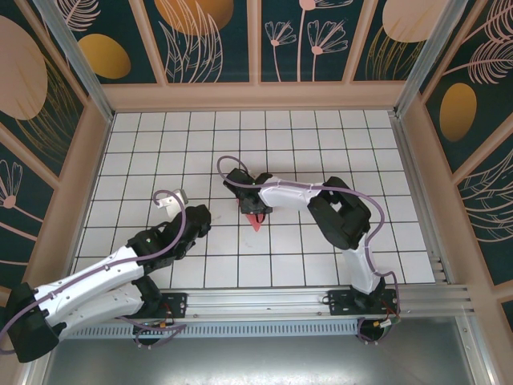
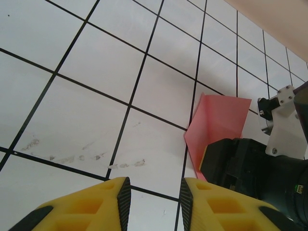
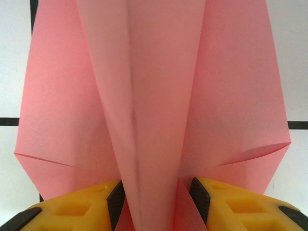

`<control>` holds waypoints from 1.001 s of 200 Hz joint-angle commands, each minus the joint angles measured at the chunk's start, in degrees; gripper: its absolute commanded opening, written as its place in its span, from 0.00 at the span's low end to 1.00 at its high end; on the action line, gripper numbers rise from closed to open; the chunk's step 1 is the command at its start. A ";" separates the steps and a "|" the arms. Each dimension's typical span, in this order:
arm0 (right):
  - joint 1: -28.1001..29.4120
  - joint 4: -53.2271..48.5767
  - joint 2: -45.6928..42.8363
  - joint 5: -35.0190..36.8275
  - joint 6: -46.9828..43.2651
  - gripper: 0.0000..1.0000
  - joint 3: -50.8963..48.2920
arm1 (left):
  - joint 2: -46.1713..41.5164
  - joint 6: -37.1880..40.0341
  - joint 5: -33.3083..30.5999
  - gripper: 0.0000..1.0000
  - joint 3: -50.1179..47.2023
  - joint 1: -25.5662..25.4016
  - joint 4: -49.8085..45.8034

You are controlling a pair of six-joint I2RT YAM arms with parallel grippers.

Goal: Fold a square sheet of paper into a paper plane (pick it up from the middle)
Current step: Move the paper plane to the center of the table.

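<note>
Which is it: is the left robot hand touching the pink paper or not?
Apart. The top view shows white tiles between the left gripper and the folded pink paper.

The left arm and right arm had white shells, black joints and looping purple cables; fingers were yellow, black-padded.

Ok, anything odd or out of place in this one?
Nothing spilled or damaged. Only faint grey scuffs mark the table ahead of the left gripper. The paper plane sits creased between the fingers of the right gripper, as expected mid-fold.
</note>
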 commanded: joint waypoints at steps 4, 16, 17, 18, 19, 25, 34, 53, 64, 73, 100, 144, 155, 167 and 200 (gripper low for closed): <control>-0.83 -2.44 2.98 -1.08 -1.74 0.50 -2.03 | 0.37 1.69 -1.30 0.36 0.86 0.30 0.86; -1.05 -2.56 1.40 -1.49 -2.04 0.50 -1.33 | 0.32 1.80 -1.57 0.36 1.05 0.31 0.78; -1.09 -2.64 1.32 -1.43 -1.98 0.50 -1.27 | 0.32 1.85 -1.57 0.36 1.06 0.32 0.78; -1.12 -2.69 1.19 -1.36 -2.00 0.51 -1.19 | 0.32 1.87 -1.57 0.36 1.06 0.33 0.78; -1.13 -2.75 1.04 -1.32 -1.96 0.51 -1.11 | 0.32 1.84 -1.61 0.36 1.10 0.29 0.78; -1.12 -2.82 0.21 -1.10 -1.89 0.51 -0.73 | 0.19 1.89 -1.75 0.36 1.06 0.33 0.78; -1.14 -2.83 -0.95 -1.10 -2.08 0.52 -0.22 | 0.25 1.93 -1.90 0.36 1.06 0.31 0.87; -1.23 -4.29 -2.25 -0.13 -2.19 0.54 1.44 | 0.36 2.20 -1.68 0.35 1.15 0.33 1.14; -1.27 -5.03 -2.61 0.21 -2.12 0.54 2.10 | 0.48 2.32 -1.59 0.35 1.35 0.33 1.13; -1.22 -5.38 -2.90 0.38 -1.85 0.54 2.46 | 0.49 2.37 -1.64 0.35 1.38 0.28 1.09; -1.18 -3.46 -4.83 -1.28 -2.32 0.61 1.13 | 0.49 2.67 -1.45 0.36 1.41 0.30 1.22; -1.21 -3.53 -7.21 -1.45 -2.42 0.66 1.15 | 0.49 2.77 -1.46 0.36 1.39 0.31 1.05; -1.14 -3.98 -7.68 -0.83 -2.38 0.67 1.46 | 0.56 2.73 -1.45 0.36 1.39 0.27 1.04; -1.05 -4.66 -8.63 0.36 -1.97 0.67 1.72 | 0.58 2.76 -1.57 0.37 1.46 0.31 0.97; -0.22 -4.53 -15.86 8.16 -0.92 0.67 0.62 | 0.67 3.71 -2.38 0.38 1.60 0.28 0.98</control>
